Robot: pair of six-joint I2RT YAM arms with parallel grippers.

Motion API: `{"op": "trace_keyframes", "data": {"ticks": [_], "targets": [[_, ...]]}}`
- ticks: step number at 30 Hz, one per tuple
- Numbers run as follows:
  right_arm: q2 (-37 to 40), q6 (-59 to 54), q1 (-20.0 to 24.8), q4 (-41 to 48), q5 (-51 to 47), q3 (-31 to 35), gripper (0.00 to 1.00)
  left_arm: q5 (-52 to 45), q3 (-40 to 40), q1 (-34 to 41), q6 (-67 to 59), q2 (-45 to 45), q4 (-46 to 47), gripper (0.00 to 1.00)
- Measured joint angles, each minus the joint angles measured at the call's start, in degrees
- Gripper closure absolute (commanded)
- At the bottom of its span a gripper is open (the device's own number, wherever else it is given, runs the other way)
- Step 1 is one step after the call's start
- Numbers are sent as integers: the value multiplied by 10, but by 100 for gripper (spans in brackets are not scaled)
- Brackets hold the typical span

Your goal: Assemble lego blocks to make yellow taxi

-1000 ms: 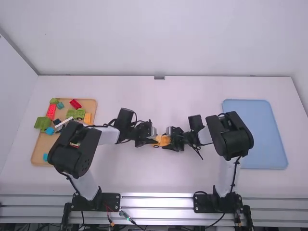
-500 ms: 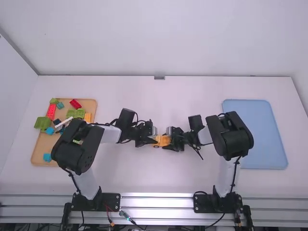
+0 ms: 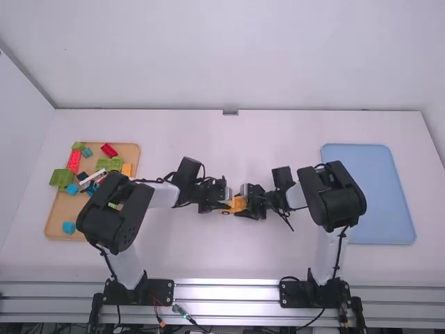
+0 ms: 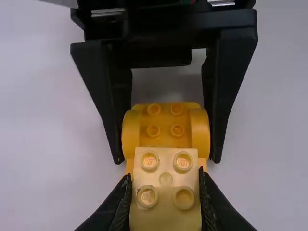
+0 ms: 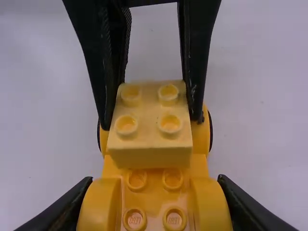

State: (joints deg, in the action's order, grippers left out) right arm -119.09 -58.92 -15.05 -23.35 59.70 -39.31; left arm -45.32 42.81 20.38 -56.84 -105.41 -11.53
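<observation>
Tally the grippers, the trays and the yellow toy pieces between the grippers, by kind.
Grippers: 2 (left gripper, right gripper)
Trays: 2 (tan tray, light blue tray)
Pale yellow 2x2 brick: 1
Yellow-orange wheeled car base: 1
Total: 6

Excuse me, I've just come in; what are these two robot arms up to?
They appear to be building a yellow taxi. The right gripper grips the orange-yellow car base, while the left gripper holds a pale yellow block at it. Whether the block is pressed home, I can't tell. More blocks lie on the wooden tray.
</observation>
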Motion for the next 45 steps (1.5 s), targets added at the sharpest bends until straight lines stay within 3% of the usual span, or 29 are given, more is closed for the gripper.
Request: {"op": "trace_keyframes", "data": {"ticks": [1, 3, 8, 33, 34, 35, 38, 39, 40, 45], "targets": [[0, 0, 0, 0, 0, 0, 52, 2, 0, 1, 0, 0, -1, 97], [0, 0, 0, 0, 0, 0, 52, 2, 0, 1, 0, 0, -2, 85], [0, 0, 0, 0, -1, 0, 52, 4, 0, 1, 0, 0, -4, 98], [0, 0, -2, 0, -5, -2, 51, 40, 0, 1, 17, 22, 27, 97], [0, 0, -2, 0, -5, -2, 50, 41, 0, 1, 17, 23, 28, 78], [0, 0, -2, 0, -5, -2, 49, 41, 0, 1, 17, 23, 28, 71], [0, 1, -2, 0, -5, -2, 49, 44, 0, 1, 15, 24, 30, 66], [0, 1, -2, 0, -5, -2, 49, 45, 0, 1, 15, 24, 30, 57], [0, 1, -2, 0, -5, -2, 49, 45, 0, 1, 14, 24, 28, 39], [0, 2, -2, 0, -5, -2, 48, 67, -1, 1, 13, 24, 28, 20]]}}
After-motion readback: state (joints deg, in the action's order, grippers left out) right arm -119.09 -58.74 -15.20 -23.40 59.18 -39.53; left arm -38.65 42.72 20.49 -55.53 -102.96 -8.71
